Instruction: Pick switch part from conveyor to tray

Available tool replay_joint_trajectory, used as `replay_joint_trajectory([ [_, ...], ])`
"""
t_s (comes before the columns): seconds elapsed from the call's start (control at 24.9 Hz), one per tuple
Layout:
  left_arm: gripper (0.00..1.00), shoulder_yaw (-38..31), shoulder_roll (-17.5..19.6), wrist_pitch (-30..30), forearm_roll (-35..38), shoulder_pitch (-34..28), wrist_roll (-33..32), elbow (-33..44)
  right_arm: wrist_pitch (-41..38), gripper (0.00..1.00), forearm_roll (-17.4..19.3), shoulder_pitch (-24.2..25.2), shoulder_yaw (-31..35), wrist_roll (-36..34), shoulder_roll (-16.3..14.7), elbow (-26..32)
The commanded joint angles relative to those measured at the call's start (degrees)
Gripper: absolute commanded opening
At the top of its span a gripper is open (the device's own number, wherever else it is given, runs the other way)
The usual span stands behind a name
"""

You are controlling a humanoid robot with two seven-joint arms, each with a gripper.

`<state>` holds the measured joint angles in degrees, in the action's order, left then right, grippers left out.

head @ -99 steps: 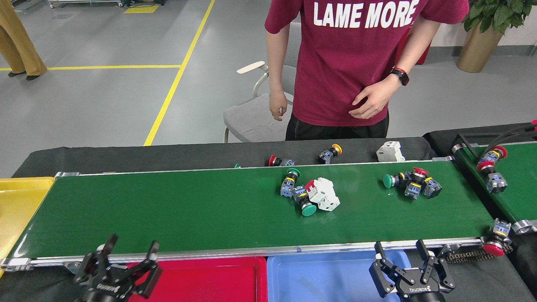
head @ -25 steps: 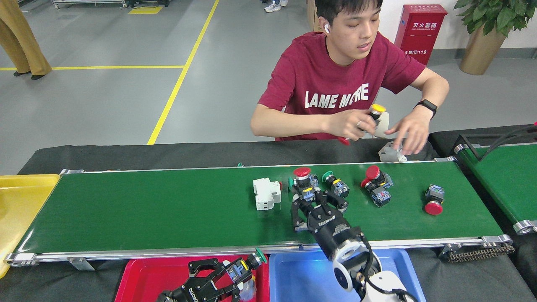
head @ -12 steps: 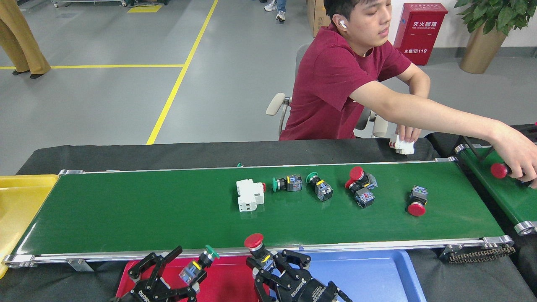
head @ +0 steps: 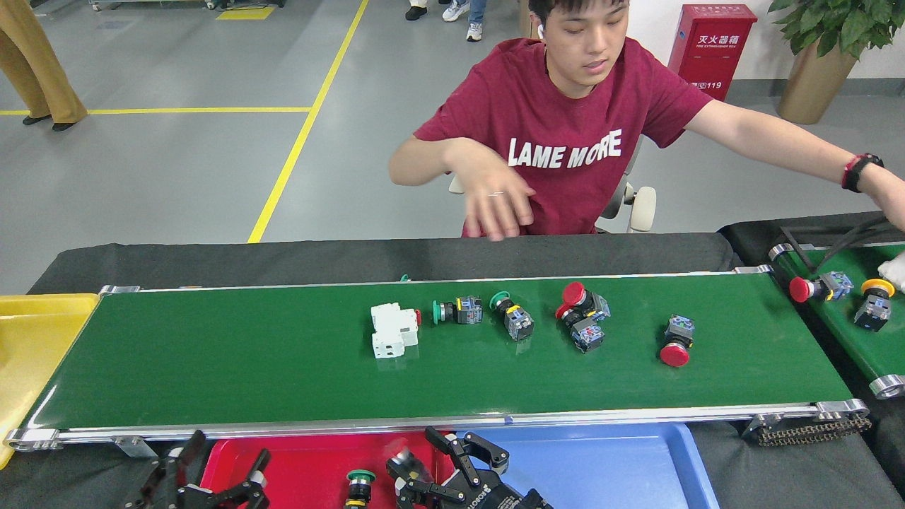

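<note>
Half a second ago our left gripper (head: 212, 472) held a green-capped switch (head: 360, 485); now its fingers stand apart and the switch rests in the red tray (head: 297, 466). Our right gripper (head: 445, 470) hovers there; its fingers are open. More switches wait on the conveyor (head: 212, 360).

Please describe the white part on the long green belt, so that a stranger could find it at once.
Look at the long green belt with silver rails. Near its middle runs a row of small parts; the white block is the one at the left end. It alone is white and boxy, while its neighbours are dark with round caps.
</note>
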<state>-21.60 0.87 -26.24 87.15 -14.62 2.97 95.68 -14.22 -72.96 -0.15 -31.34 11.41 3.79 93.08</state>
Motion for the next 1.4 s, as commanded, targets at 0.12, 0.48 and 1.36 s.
replay_joint_trajectory([
  [0.12, 1.00, 0.0, 0.4, 3.6, 0.2, 0.8, 0.4, -0.1, 0.9, 0.97, 0.4, -1.2, 6.1, -0.2, 1.5, 3.4],
  [0.48, 1.00, 9.5, 1.9, 3.1, 1.4, 12.4, -9.6, -2.1, 11.9, 0.98, -0.3, -2.9, 21.4, -3.9, -2.7, 3.5],
  [1.36, 1.00, 15.0, 2.6, 8.6, 1.4, 33.3, -15.3, -26.3, 11.5, 0.97, 0.5, 8.4, 29.1, -12.3, -4.8, 5.4],
])
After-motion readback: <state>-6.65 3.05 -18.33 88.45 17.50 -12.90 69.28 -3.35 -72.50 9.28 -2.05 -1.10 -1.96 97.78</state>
